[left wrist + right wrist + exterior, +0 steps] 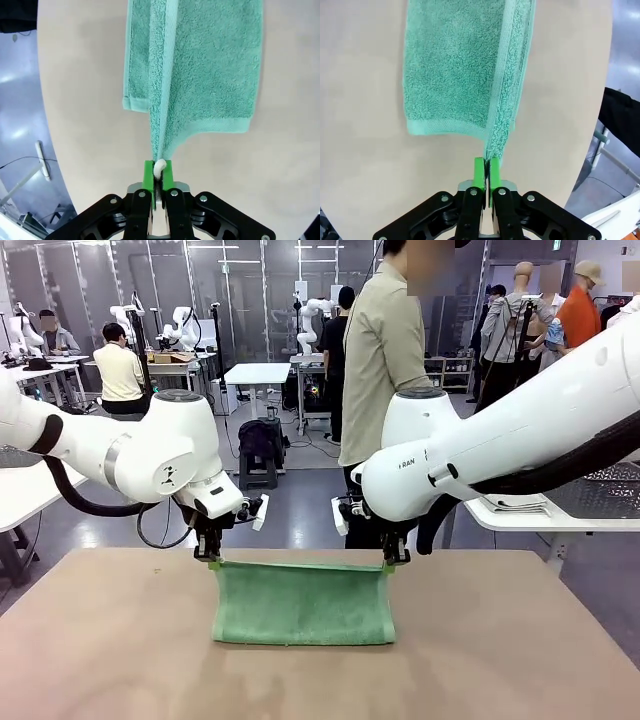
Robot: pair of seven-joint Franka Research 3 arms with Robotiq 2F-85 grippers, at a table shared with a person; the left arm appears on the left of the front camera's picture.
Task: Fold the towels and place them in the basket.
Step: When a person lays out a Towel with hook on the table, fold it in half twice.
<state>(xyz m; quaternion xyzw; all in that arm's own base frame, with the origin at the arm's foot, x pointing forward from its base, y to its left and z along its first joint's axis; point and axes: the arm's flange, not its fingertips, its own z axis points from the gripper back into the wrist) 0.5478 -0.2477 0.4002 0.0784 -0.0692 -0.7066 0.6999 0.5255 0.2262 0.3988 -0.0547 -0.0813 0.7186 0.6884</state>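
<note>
Front view: we see the left claw (pixel 208 558) and the right claw (pixel 395 560) lowered at the far side of the bench (pixel 100 640), each pinched shut on one far corner of the mint-green towel (pixel 300 605). The towel's far edge is stretched level between them, raised a little off the wood. The rest of it slopes toward us and lies on the bench near the middle. A person (pixel 385 360) in a beige shirt stands beyond the far edge, between the two arms.

Left wrist view: we look along the left claw (pixel 159 170), its green pads (pixel 148 172) pressed together on a thin corner of the towel (pixel 210 65), with a small pale bit of fabric (pixel 160 166) showing between them. The cloth runs away from the pads in two layers over the bench.

Right wrist view: the right claw (pixel 486 167) is likewise clamped on a hemmed corner of the towel (pixel 450 65), which runs away from it over the bench.
</note>
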